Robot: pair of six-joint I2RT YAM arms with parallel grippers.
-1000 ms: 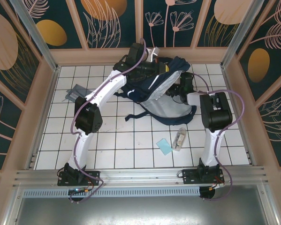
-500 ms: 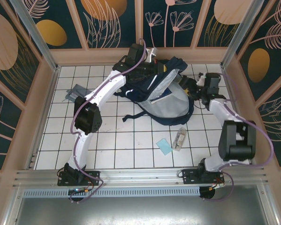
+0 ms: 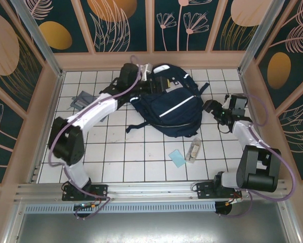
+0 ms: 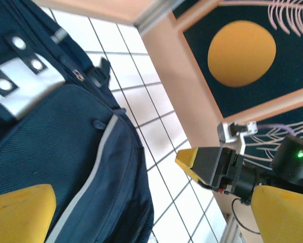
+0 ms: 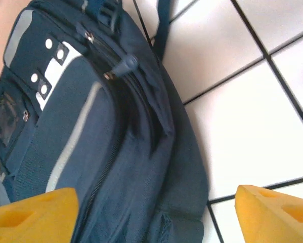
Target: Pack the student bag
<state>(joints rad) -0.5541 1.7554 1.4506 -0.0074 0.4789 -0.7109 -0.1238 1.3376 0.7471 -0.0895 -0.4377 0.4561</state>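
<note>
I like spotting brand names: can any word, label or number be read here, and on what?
No text can be read anywhere.
student bag: its grey-white patch bears only dark squares with pale dots, no letters.
clear packet: any print too small to read.
blue card: looks blank.
wall panels: leaves and circles, no words.

The left arm (image 3: 85, 114) stretches far forward and to the right, elbow low; the left hand (image 3: 140, 73) has its fingers (image 4: 19, 212) spread wide. The right arm (image 3: 247, 136) folds at the elbow; the right hand (image 3: 212, 107) points left, fingers (image 5: 32, 215) wide apart
</note>
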